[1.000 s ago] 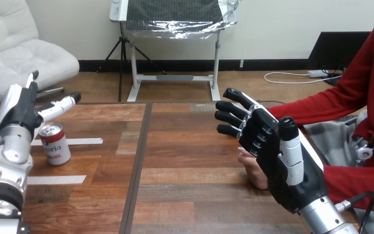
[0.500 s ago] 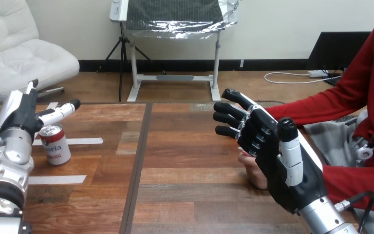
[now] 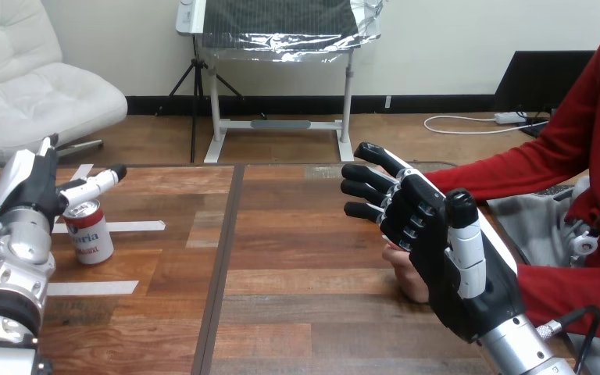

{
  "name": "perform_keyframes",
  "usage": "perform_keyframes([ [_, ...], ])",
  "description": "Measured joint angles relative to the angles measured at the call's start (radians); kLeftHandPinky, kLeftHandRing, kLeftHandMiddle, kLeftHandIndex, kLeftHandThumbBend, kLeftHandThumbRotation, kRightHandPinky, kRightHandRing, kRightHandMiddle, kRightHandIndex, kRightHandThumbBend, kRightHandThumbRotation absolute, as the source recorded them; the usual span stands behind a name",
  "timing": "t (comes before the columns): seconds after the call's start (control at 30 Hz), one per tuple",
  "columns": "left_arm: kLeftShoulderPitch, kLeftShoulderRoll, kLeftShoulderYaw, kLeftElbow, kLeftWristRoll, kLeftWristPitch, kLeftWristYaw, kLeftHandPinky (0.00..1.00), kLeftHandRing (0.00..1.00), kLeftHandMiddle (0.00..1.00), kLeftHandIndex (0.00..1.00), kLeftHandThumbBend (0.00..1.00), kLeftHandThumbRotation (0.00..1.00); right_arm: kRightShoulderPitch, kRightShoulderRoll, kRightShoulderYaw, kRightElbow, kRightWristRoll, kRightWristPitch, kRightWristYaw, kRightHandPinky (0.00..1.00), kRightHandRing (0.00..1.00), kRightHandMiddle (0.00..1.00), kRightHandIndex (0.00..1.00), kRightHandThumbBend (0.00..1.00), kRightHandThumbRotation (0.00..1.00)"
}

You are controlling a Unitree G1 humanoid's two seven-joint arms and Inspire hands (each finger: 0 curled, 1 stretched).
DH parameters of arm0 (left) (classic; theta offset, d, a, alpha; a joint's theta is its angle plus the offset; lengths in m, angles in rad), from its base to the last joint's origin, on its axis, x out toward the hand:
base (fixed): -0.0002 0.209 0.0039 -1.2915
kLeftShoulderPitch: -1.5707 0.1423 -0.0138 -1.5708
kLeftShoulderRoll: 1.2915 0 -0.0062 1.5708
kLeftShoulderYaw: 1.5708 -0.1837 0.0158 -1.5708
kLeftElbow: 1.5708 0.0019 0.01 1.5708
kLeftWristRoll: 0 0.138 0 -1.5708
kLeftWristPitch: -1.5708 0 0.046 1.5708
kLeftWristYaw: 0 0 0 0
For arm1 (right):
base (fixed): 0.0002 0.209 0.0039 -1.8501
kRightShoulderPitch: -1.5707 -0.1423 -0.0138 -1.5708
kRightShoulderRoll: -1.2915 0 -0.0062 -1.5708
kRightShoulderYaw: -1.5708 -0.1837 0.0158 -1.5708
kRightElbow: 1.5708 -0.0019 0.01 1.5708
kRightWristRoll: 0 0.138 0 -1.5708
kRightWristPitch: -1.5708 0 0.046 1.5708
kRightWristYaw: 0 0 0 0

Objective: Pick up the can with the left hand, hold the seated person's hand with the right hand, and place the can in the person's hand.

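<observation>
Two robot hands leave broad bare wood between them across the table [image 3: 297, 301], whose far edge runs at 12 o'clock. The red-and-white can [image 3: 88, 232] stands upright between white tape strips [image 3: 94, 287], at 4 o'clock of the left hand [image 3: 31, 183], whose straight fingers point past its left side, unclosed. The right hand [image 3: 433, 238], fingers spread and relaxed, fronts the person's hand [image 3: 406, 275] at its 7 o'clock; contact cannot be told.

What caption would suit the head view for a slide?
Left hand open near the red can; right hand open by the person's hand.
</observation>
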Motion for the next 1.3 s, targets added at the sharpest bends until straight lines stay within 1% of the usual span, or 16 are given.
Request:
perform_keyframes([
  [0.23,0.0,0.0,-0.023,0.003,0.02,0.016,0.003,1.0,1.0,1.0,1.0,0.7,0.57,0.0,0.0,0.0,-0.001,0.0,0.0,0.001,0.81,0.86,0.85,0.89,0.93,1.0],
  [0.67,-0.008,0.0,-0.083,0.015,0.063,0.049,0.002,0.99,1.0,1.0,0.99,0.68,0.64,0.0,0.0,-0.002,-0.003,0.002,0.0,0.012,0.8,0.86,0.85,0.89,0.94,1.0],
  [0.8,-0.011,0.0,-0.096,0.015,0.071,0.06,-0.009,0.98,1.0,1.0,0.98,0.67,0.67,0.0,0.0,-0.003,-0.003,0.003,0.0,0.016,0.8,0.86,0.85,0.89,0.94,1.0],
  [1.0,-0.02,0.0,-0.125,0.015,0.097,0.078,-0.031,0.97,1.0,1.0,0.97,0.67,0.7,0.0,0.0,-0.004,-0.003,0.003,0.0,0.02,0.8,0.86,0.85,0.89,0.94,1.0],
  [1.3,-0.031,0.0,-0.146,0.015,0.108,0.083,-0.052,0.97,0.99,0.99,0.96,0.68,0.72,0.0,0.0,-0.004,-0.003,0.004,0.0,0.022,0.78,0.85,0.85,0.89,0.94,1.0],
])
